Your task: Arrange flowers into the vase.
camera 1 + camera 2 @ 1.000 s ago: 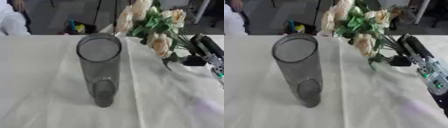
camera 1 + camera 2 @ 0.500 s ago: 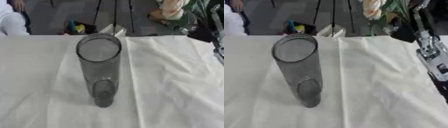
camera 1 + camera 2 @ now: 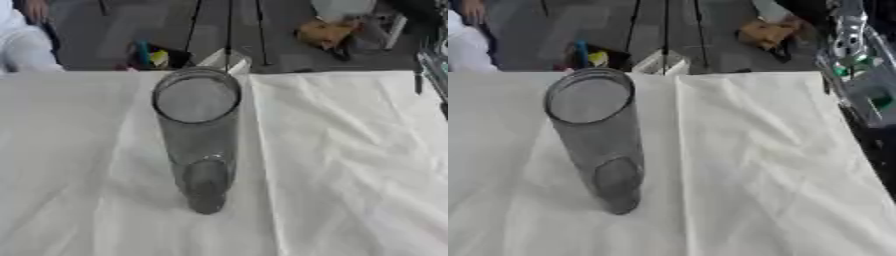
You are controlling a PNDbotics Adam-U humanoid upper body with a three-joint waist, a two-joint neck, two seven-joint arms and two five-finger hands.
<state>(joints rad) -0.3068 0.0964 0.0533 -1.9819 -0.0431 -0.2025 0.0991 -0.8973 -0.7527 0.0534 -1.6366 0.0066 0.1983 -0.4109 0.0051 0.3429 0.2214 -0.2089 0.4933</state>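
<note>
A tall clear grey glass vase (image 3: 199,135) stands upright and empty in the middle of the white cloth on the table (image 3: 350,165). No flowers show in either view. Only part of my right arm (image 3: 852,60) is visible, silver and black with green spots. It rises along the right edge and leaves the picture at the top, so its hand is hidden. My left hand shows in neither view.
The table's right edge (image 3: 866,150) runs close under my right arm. Beyond the far edge lie the dark floor, tripod legs (image 3: 229,30), a brown object (image 3: 325,32) and small coloured items (image 3: 150,57). A person in white (image 3: 22,45) is at the far left.
My right arm has lifted the bunch of pale flowers up from the right of the vase and out through the top right of the view. The vase has not moved.
</note>
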